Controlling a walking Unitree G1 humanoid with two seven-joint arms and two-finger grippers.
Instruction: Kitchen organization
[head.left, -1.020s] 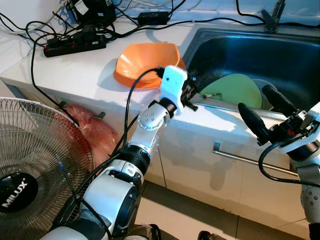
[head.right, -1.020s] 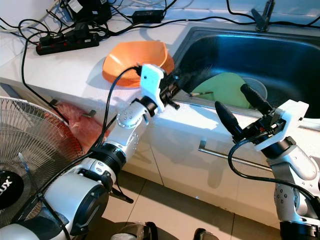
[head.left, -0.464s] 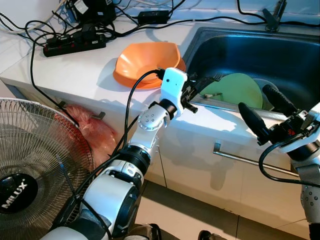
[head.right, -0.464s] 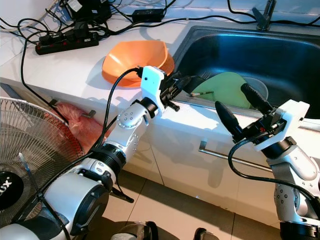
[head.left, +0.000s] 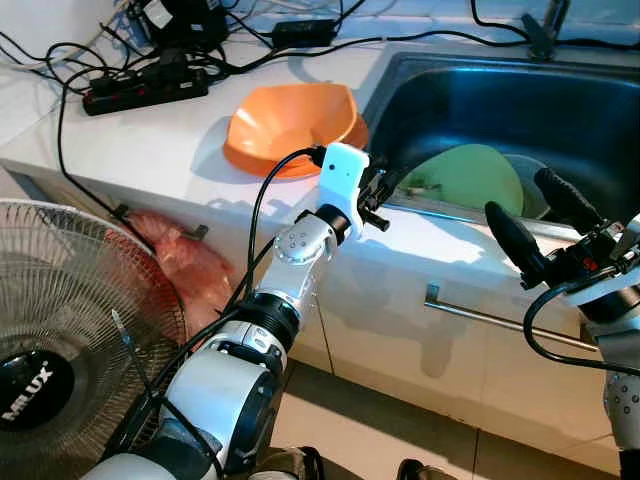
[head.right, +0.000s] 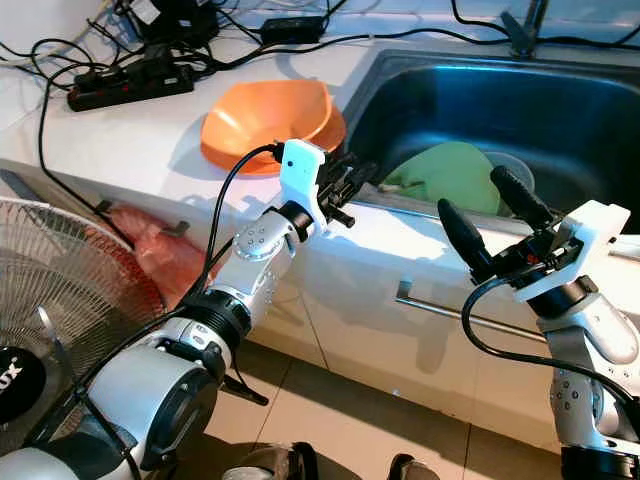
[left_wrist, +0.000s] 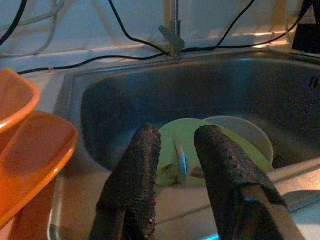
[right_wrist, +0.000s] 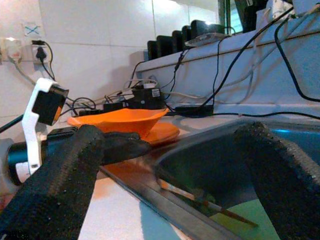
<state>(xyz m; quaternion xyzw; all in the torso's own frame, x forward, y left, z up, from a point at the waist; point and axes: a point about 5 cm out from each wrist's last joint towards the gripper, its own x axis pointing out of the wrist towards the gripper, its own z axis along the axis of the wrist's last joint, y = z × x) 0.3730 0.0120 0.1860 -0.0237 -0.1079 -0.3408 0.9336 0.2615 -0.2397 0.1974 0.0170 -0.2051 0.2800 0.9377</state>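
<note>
A green plate (head.left: 470, 175) leans in the steel sink (head.left: 480, 100), with a pale bowl (head.left: 522, 178) behind it. A thin utensil (left_wrist: 181, 157) lies on the plate. An orange bowl (head.left: 290, 125) sits on an orange plate on the white counter, left of the sink. My left gripper (head.left: 383, 185) is at the sink's front-left rim, open by a narrow gap, holding nothing, pointing at the green plate (left_wrist: 195, 150). My right gripper (head.left: 520, 200) hovers wide open over the sink's front edge to the right, empty.
A black power strip (head.left: 150, 88) and tangled cables lie at the counter's back left. The tap (head.left: 545, 30) stands behind the sink. A floor fan (head.left: 60, 330) is at lower left, a pink bag (head.left: 185, 270) below the counter, and a cabinet handle (head.left: 500, 315) below the sink.
My left gripper has sunk slightly at the sink's front-left rim. The right gripper has barely moved.
</note>
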